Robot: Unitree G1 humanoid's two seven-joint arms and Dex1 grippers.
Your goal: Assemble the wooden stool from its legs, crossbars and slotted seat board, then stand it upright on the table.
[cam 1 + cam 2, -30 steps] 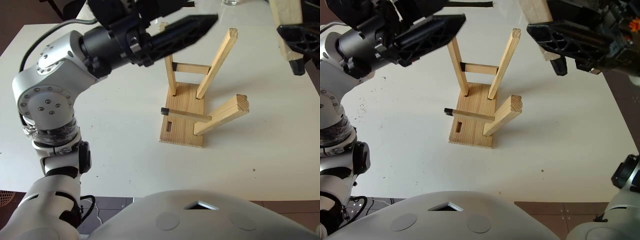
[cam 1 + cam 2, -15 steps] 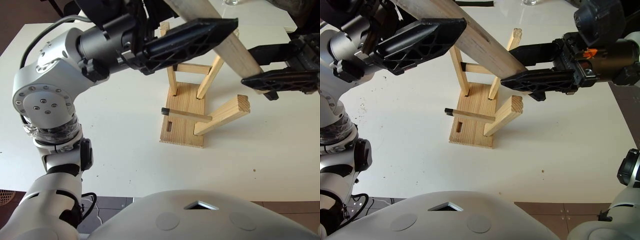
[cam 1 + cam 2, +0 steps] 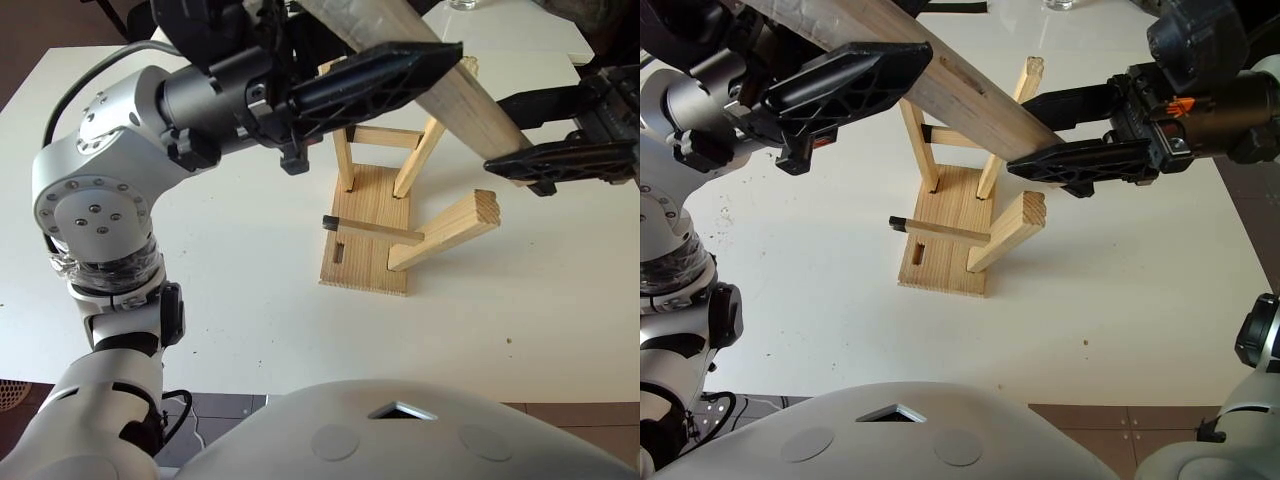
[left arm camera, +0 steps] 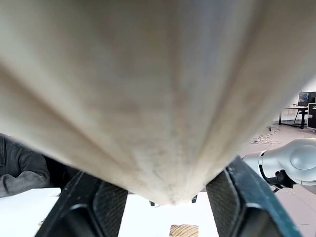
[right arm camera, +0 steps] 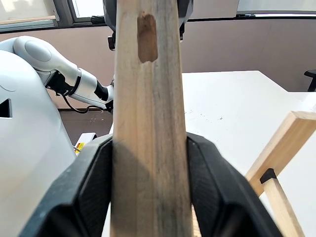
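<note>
Pale square wooden stool leg (image 3: 970,100) hangs slanted, pinched by both the black left gripper (image 3: 905,60) and the black right gripper (image 3: 1025,135). It is above the slotted wooden seat board (image 3: 940,255), which lies flat on the white table (image 3: 1120,280).

No legible txt or nos.

Silver screw-studded arm (image 3: 95,208); black cable (image 3: 72,82); latticed black fingers (image 3: 385,72)

In 1 second my right pincer (image 3: 1025,132) swung the loose leg (image 3: 975,98) across into my left pincer (image 3: 905,55), which now clamps it.
</note>
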